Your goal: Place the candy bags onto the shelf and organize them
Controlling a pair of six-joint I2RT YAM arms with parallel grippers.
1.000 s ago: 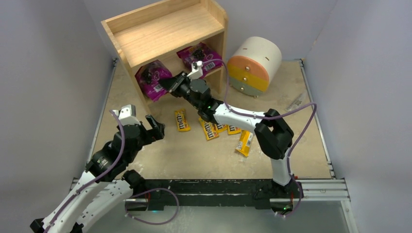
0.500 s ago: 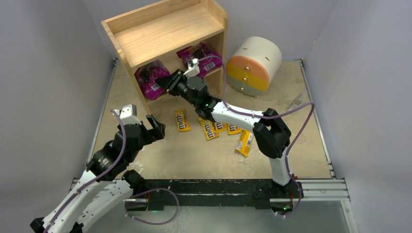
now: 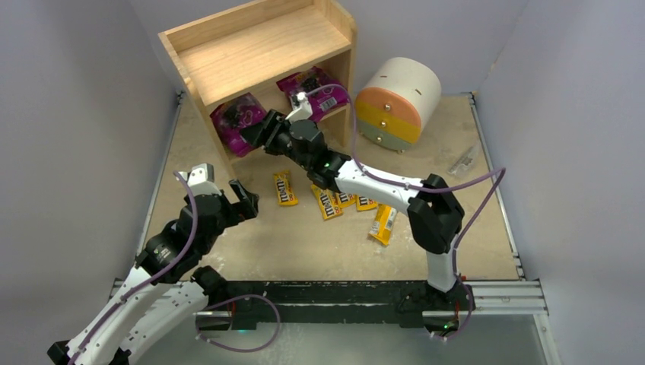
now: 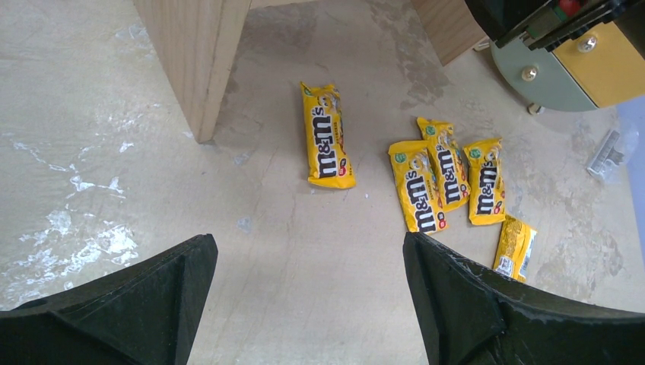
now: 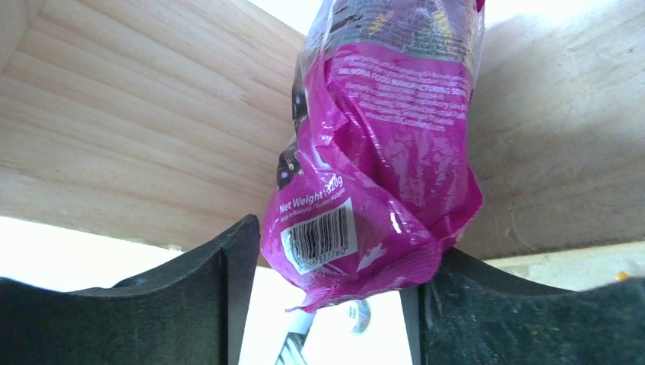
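Observation:
The wooden shelf [image 3: 258, 46] stands at the back left. Two magenta candy bags lie on its lower tier, one on the left [image 3: 237, 120] and one on the right [image 3: 316, 85]. My right gripper [image 3: 260, 131] reaches into that tier. In the right wrist view its jaws [image 5: 342, 243] stand open around the lower end of the left magenta bag [image 5: 380, 152], with a small gap at the left finger. Several yellow M&M's packets [image 3: 285, 188] [image 4: 327, 135] lie on the table in front of the shelf. My left gripper [image 3: 239, 199] [image 4: 304, 247] hovers open and empty, left of the packets.
A round white drum [image 3: 399, 103] with orange, yellow and green drawers stands right of the shelf. A small clear-wrapped tool [image 3: 464, 160] lies at the right edge. The shelf's left side panel [image 4: 201, 53] stands just ahead of my left gripper.
My right gripper has pushed the left magenta bag further into the lower tier and opened its jaws around it. The left arm has not moved.

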